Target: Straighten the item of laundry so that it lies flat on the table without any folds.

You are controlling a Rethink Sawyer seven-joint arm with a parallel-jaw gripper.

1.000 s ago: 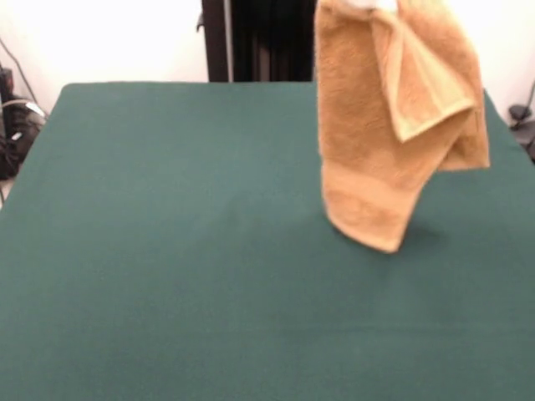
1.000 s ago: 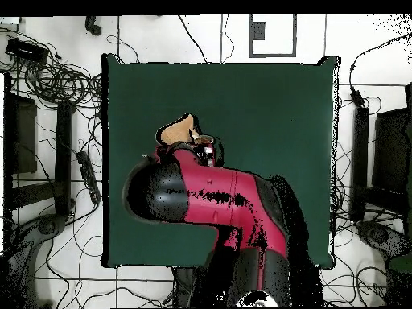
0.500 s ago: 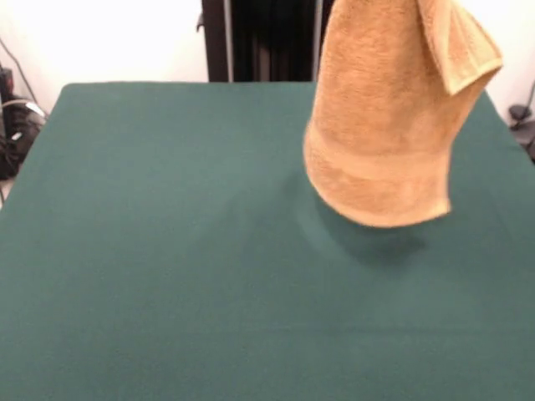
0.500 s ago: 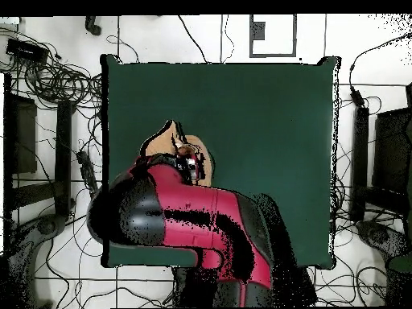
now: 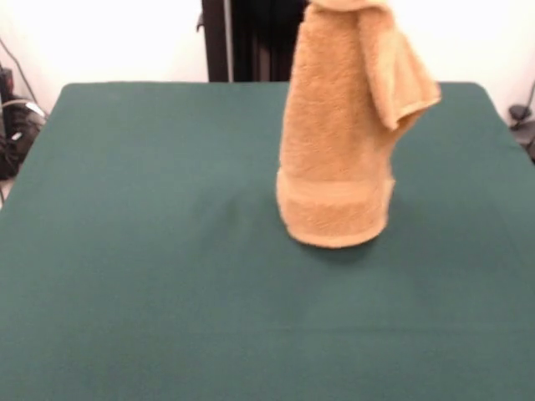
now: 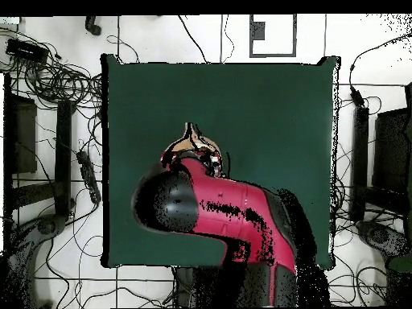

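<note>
The orange-tan towel hangs bunched from above the front view's top edge. A folded corner flaps out at its upper right. Its banded lower end sits at or just above the dark green table, right of centre. In the overhead view only a small piece of towel shows beyond the red and black arm. My gripper is at the arm's tip, over the table's middle left. It holds the towel's top, and its fingers are hidden by the arm and the cloth.
The black pedestal stands behind the table's far edge. Cables and black stands lie on the floor around the table. The arm's red body covers the table's near-robot middle in the overhead view.
The hanging towel has swung left in the front view, its bottom end still near the table. The arm has shifted toward the table's centre.
</note>
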